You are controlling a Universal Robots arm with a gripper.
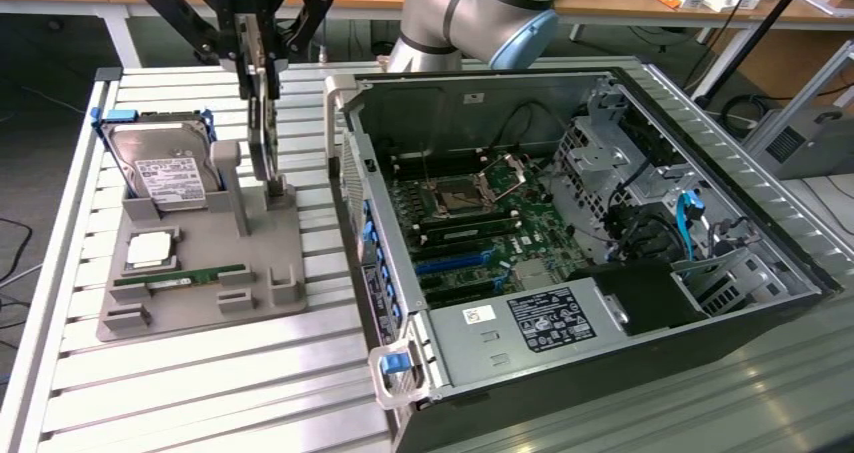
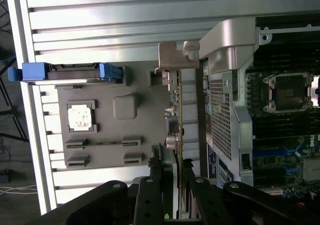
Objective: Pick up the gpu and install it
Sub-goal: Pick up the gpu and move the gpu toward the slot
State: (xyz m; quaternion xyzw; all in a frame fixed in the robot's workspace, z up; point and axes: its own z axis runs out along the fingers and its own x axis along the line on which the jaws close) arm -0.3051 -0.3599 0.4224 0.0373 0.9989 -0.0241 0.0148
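While the graphics card (image 1: 268,123) hangs on edge above the grey holder (image 1: 200,273), just beside the open computer case (image 1: 350,123), its upper edge is clamped by the gripper (image 1: 263,63). A straight, upright carry is advised, so that the metal bracket (image 2: 175,55) is kept clear of holder and case wall.

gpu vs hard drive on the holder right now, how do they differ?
Pose: the gpu hangs upright on edge; the hard drive leans back, label showing. Shape: gpu is a thin card, hard drive a silver box in a blue frame. State: the end effector grips the gpu; the hard drive sits untouched. Only the hard drive is in the grey holder.
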